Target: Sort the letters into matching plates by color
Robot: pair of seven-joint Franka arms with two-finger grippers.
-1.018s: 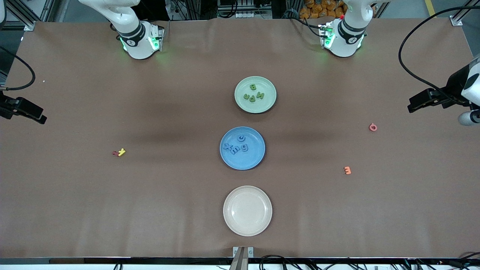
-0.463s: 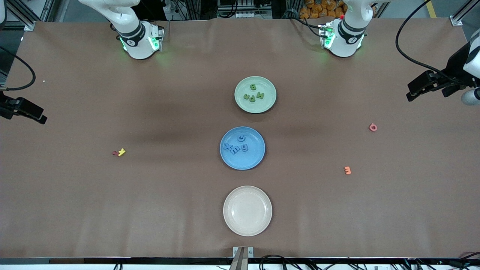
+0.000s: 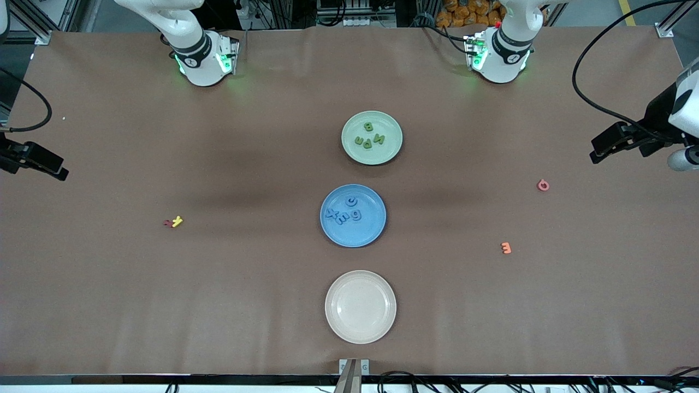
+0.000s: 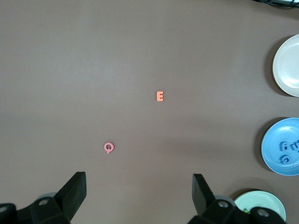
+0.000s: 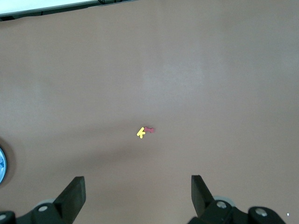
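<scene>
The 4 green letters (image 3: pixel 369 136) lie in the green plate (image 3: pixel 390 150); the 4 blue letters (image 3: pixel 344 212) lie in the blue plate (image 3: pixel 366 232), nearer the front camera. A cream plate (image 3: pixel 360 330) sits nearest. The left gripper (image 4: pixel 139 196) hangs above the table's left-arm end — fingers wide apart, holding nothing. The right gripper (image 5: pixel 138 195) hangs above the right-arm end, likewise spread and empty.
</scene>
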